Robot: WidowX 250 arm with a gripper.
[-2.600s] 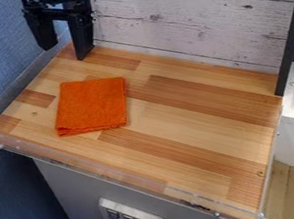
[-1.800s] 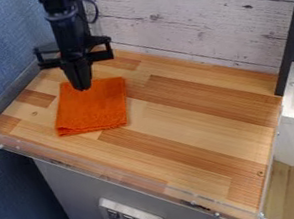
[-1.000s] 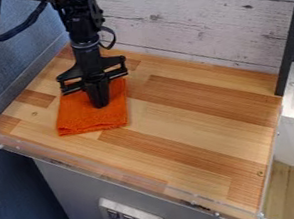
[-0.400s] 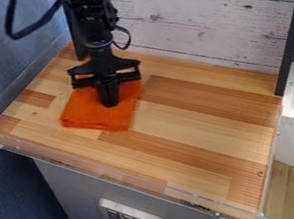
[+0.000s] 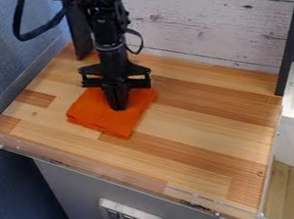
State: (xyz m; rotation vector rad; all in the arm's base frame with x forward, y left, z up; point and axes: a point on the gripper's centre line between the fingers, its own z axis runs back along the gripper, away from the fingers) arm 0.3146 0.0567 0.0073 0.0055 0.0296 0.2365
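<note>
Dragged folded orange cloth (image 5: 96, 110) along counter (image 5: 199, 130), now askew under gripper (image 5: 118, 108). Pressed together, can't tell if pinching fabric. Likely enough contact to steer it.

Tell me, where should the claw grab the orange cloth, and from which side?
Maybe the front corner, from straight above: the orange cloth lies flat, so its sides are low, and that corner sticks out, away from the claw at its middle.
</note>
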